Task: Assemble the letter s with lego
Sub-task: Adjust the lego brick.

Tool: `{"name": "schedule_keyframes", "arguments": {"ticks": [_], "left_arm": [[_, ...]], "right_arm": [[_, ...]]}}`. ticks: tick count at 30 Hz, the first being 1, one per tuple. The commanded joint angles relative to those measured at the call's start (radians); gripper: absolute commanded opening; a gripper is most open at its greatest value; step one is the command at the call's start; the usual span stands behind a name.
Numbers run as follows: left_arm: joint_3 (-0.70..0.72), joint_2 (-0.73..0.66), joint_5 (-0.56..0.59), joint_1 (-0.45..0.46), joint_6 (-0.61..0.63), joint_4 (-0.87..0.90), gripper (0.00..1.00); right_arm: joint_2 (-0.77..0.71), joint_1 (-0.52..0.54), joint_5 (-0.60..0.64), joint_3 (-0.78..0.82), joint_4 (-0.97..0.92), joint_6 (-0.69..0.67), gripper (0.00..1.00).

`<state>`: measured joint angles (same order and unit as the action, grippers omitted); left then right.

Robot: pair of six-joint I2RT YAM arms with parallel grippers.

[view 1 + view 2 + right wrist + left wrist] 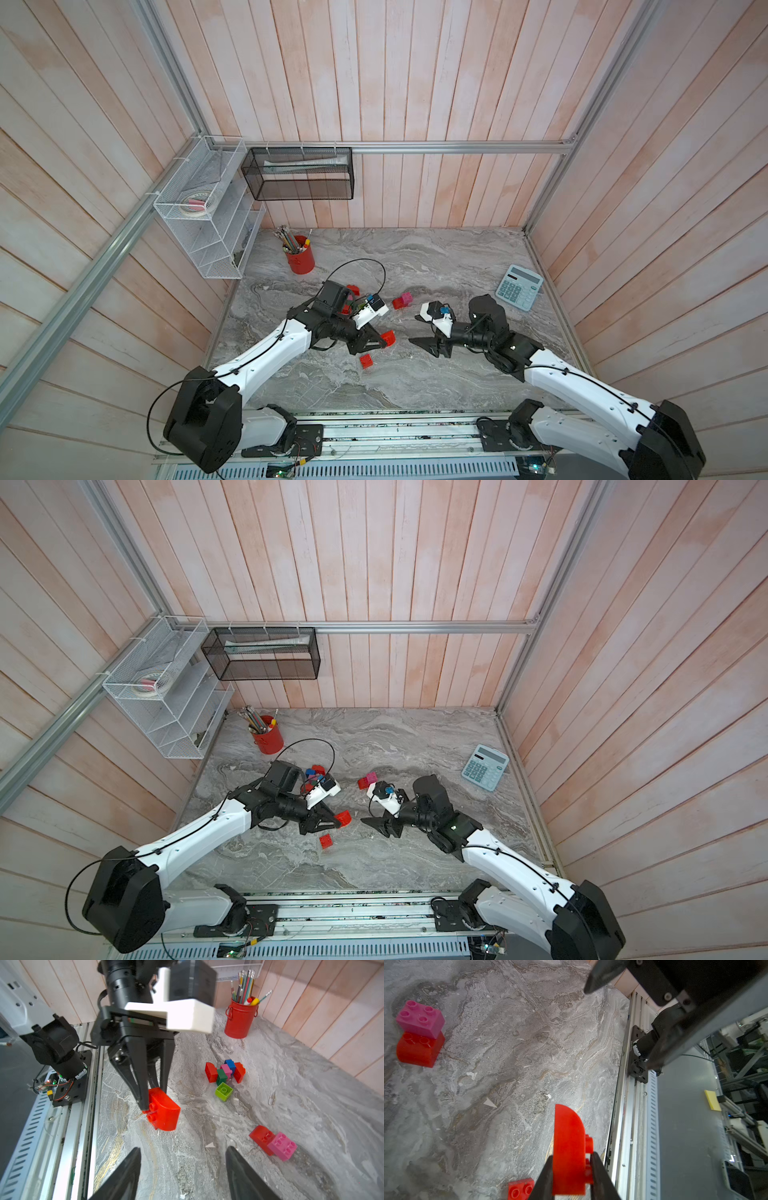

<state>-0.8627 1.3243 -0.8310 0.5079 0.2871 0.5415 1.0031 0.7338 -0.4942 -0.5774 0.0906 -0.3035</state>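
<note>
You are pinching the red curved brick point(568, 1142) in the left gripper point(571, 1167). One finger is lying on its flat side, the other is pressing on its studded face, and the rounded end is projecting past the tips. Its lower edge is clear of the table point(291, 1095). The right gripper point(182, 1150) is standing spread and empty, facing the brick and only a little apart from it. By the look of it, you are presenting the brick for a hand-over or for mating with the pink-on-red pair point(272, 1142). You should be keeping the pinch firm, squaring the studs to the receiving face, and closing the right fingers only once the free rounded end is lying between them.
</note>
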Motion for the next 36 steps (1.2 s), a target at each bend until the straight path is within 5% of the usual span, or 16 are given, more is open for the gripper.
{"name": "schedule_keyframes", "arguments": {"ticks": [1, 11, 25, 36], "left_arm": [[-0.052, 0.023, -0.091, -0.012, -0.018, 0.049, 0.20], [-0.087, 0.049, -0.125, -0.033, -0.011, 0.079, 0.20], [-0.102, 0.070, -0.147, -0.060, 0.000, 0.110, 0.20], [-0.100, 0.072, -0.183, -0.076, -0.024, 0.083, 0.23]], "right_arm": [[-0.007, 0.075, 0.201, 0.021, 0.066, -0.234, 0.66], [0.141, 0.184, 0.280, -0.058, 0.047, -0.540, 0.68], [0.260, 0.239, 0.337, -0.142, 0.087, -0.631, 0.63], [0.292, 0.265, 0.335, -0.188, 0.009, -0.649, 0.40]]}}
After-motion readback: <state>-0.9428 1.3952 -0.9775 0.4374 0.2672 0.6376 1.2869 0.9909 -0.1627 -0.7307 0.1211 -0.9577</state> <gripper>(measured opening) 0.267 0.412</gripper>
